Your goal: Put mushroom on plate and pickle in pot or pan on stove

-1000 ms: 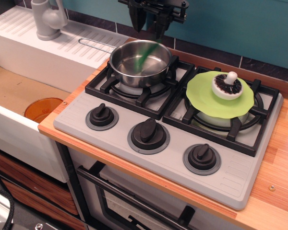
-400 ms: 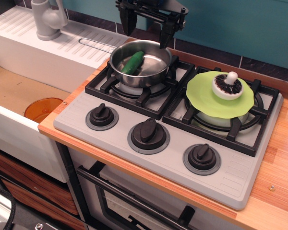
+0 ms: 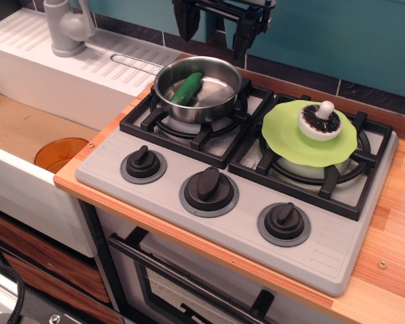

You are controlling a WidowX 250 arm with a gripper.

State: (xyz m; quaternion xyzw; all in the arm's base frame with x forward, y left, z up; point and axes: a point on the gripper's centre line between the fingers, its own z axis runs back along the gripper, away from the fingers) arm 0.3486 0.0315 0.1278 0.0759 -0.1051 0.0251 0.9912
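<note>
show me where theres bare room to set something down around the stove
Free: wooden counter right of the stove, and the white drainboard left of the pan. Crowded: both burners, one under the pan holding the pickle, one under the plate with the mushroom.

The top edge crops the gripper (image 3: 214,34) above its fingers (image 3: 184,23), hiding the arm

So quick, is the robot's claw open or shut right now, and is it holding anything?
Black gripper: open, holding nothing, above the shiny round steel pan.
</note>
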